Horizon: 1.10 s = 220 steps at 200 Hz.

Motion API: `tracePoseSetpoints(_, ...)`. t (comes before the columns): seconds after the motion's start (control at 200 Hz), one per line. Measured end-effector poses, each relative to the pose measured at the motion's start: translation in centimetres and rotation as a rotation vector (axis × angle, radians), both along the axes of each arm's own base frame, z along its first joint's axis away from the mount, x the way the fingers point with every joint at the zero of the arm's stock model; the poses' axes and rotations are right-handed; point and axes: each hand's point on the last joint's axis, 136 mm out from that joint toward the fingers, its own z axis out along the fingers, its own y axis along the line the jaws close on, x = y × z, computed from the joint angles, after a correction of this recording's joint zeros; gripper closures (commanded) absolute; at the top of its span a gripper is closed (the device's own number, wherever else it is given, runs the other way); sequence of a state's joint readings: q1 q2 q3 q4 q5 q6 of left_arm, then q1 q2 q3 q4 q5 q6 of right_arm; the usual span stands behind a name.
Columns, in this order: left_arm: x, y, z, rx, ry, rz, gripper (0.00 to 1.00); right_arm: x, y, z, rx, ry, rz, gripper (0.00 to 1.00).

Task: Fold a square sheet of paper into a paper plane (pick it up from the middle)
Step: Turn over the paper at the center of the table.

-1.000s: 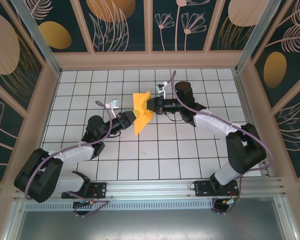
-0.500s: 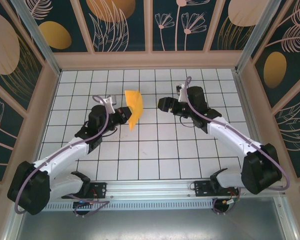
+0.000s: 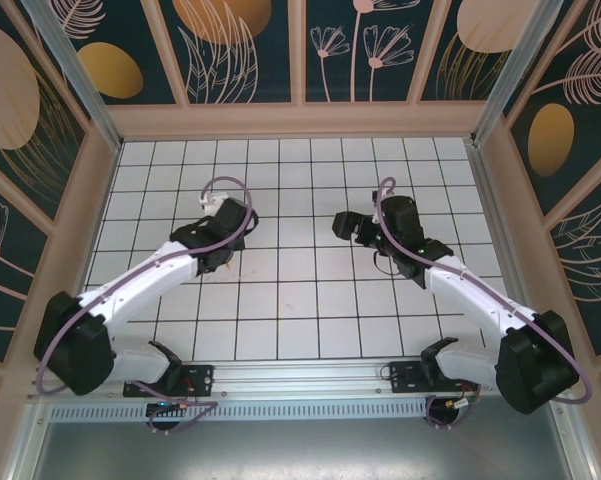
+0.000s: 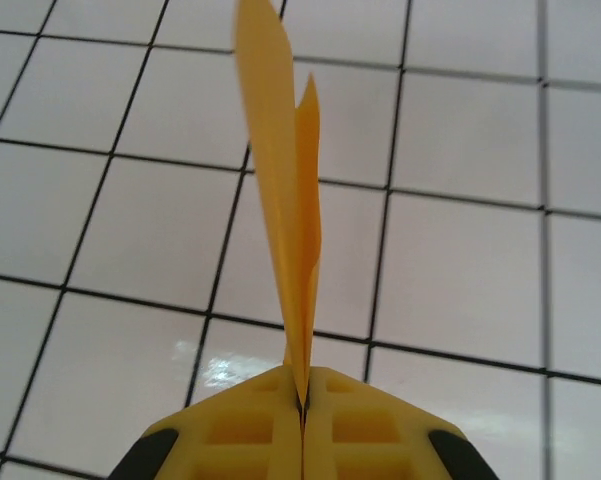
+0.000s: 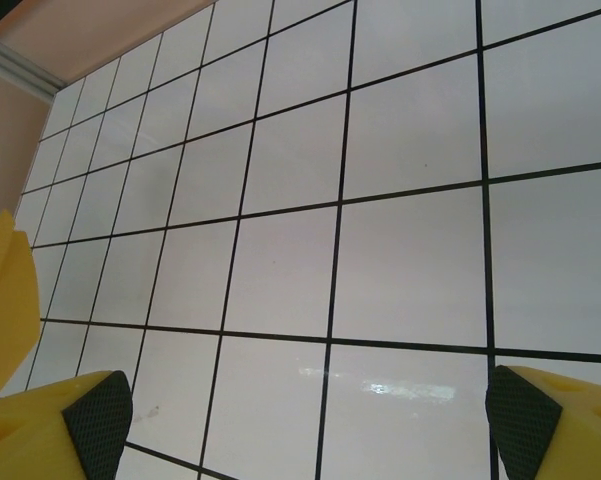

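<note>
My left gripper [image 4: 302, 400] is shut on the lower edge of the folded orange-yellow sheet of paper [image 4: 285, 200]. The sheet stands edge-on out of the jaws, two thin layers pressed together over the white tiles. Edge-on like this, I cannot tell whether it has a paper plane's shape. From above, the left gripper [image 3: 223, 245] points down at the floor left of centre. My right gripper [image 3: 342, 226] hangs apart from it, right of centre. Its black-padded fingers [image 5: 95, 415] stand wide open with nothing but bare tile between them.
The white tiled floor [image 3: 300, 300] is boxed in by low beige walls [image 3: 300, 120], with decorated panels behind. A beige wall base [image 5: 40, 40] shows at the top left of the right wrist view. A yellow shape [image 5: 0, 300] at that view's left edge is unclear.
The right gripper let go of the paper, opened wide and drew back to the right. The left gripper kept the paper, swung left and turned downward, so the paper left the top view.
</note>
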<state>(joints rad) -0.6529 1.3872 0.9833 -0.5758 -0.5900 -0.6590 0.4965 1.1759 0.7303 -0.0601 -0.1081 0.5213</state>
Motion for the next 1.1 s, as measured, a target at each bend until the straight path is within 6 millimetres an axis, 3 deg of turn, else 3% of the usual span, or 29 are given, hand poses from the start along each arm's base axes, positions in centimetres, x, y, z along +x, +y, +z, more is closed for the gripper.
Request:
tracePoseSetpoints(0.135, -0.9, 0.0, -3.3, 0.183, 0.108, 0.006, 0.91, -0.2, -0.5, -0.9, -0.019, 0.012, -0.016, 0.06)
tracePoseSetpoints(0.25, -1.2, -0.7, -5.0, 0.260, 0.154, -0.005, 0.91, -0.3, -0.8, -1.6, -0.032, 0.021, -0.027, 0.07)
tracePoseSetpoints(0.555, -1.0, -5.5, -10.0, 0.311, 0.235, -0.084, 0.87, -0.7, -1.5, -2.9, -0.045, 0.048, -0.041, 0.07)
tracePoseSetpoints(0.65, -1.2, -6.5, -11.0, 0.291, 0.252, -0.100, 0.80, -0.6, -1.8, -3.2, -0.047, 0.055, -0.053, 0.07)
tracePoseSetpoints(0.956, -1.0, -8.9, -12.0, 0.154, 0.255, -0.131, 0.54, -0.5, -2.4, -3.5, -0.052, 0.069, -0.073, 0.07)
tracePoseSetpoints(1.101, -1.2, -9.5, -9.7, 0.062, 0.208, -0.159, 0.33, -0.8, -2.5, -3.6, -0.057, 0.078, -0.073, 0.01)
